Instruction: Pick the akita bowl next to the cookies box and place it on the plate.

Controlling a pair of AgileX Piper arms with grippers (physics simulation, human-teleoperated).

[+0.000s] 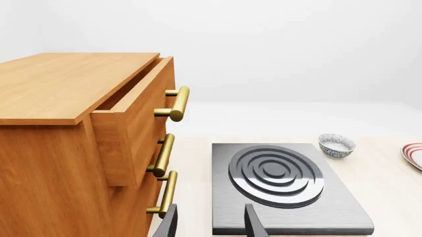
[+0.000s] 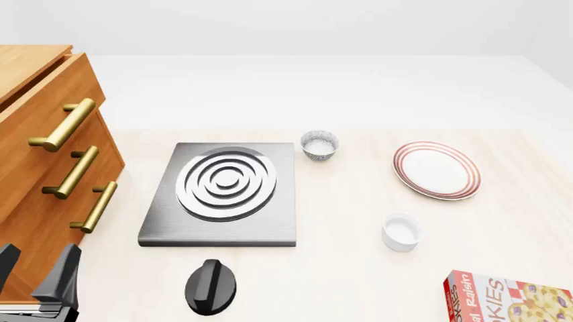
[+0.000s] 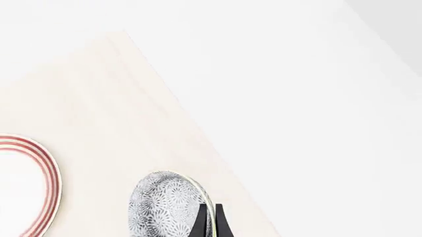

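Flanking the plate (image 2: 437, 170): second speckled bowl (image 2: 320, 145), white cup (image 2: 400, 231), burner (image 2: 225, 191) beyond.

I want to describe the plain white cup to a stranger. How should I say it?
Find the square grey-ringed stove burner, then the red-ringed plate to its right. The white cup stands alone just nearer than that plate; it is smooth and unpatterned, unlike the speckled bowl.

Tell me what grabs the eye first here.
A wooden dresser with brass handles fills the left, beside a grey ringed burner mid-table. Right of that sits a red-rimmed plate, with a red cookie box at the near right corner. In the right wrist view, the right gripper pinches a speckled bowl by its rim.
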